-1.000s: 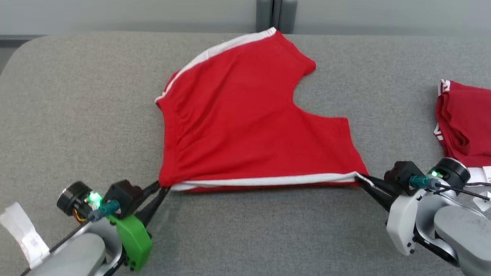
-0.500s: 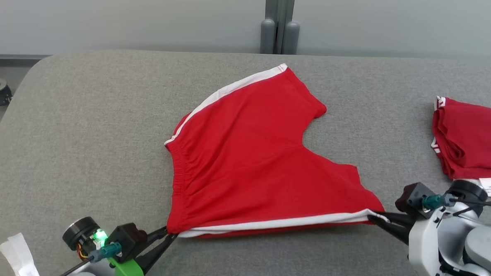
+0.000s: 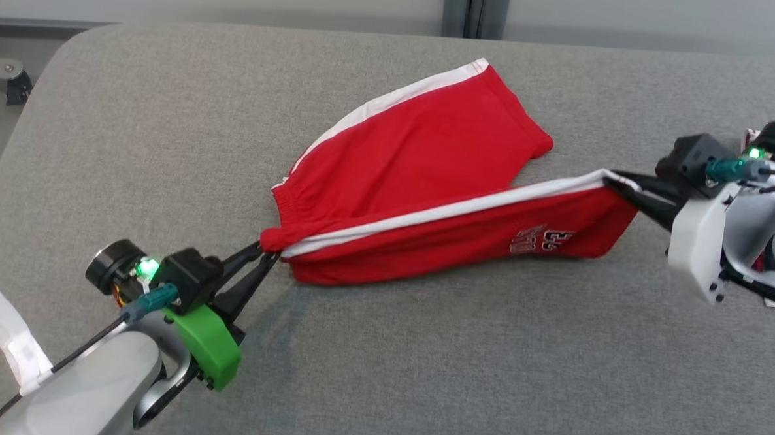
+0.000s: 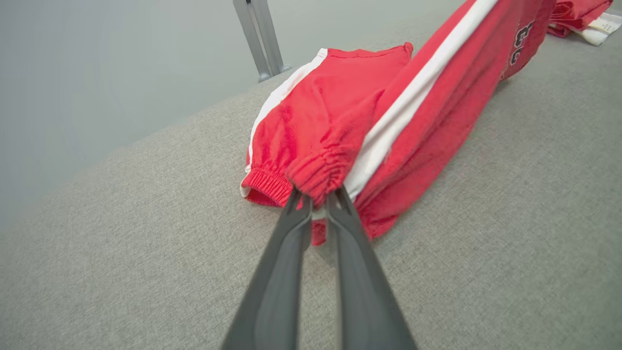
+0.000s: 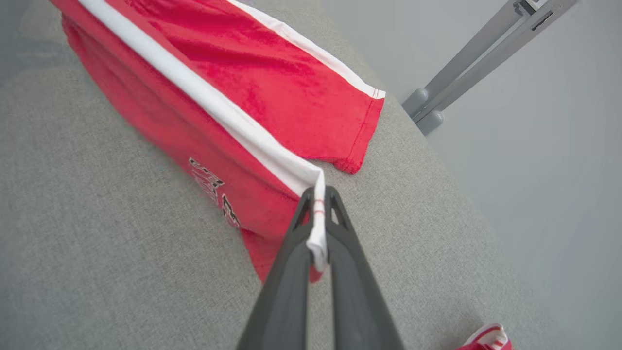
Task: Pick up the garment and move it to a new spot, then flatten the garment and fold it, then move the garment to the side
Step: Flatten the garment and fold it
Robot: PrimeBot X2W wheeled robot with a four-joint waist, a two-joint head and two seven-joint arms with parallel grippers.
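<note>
— Folding under way: red shorts [image 3: 423, 154], centre frame on the grey table [image 3: 420, 376], lower edge raised. Who holds what?
— At lower left the left gripper [image 3: 263, 250] is clamped on the waistband; at right the right gripper [image 3: 615, 181] is clamped on the striped hem. Next, likely: carrying that edge over the upper leg, both ends level.

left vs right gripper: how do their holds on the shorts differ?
The left gripper pinches the bunched waistband; the right gripper pinches the white stripe at the leg hem. The left gripper has a green mount, the right gripper a white one. Both are shut on the red shorts.
</note>
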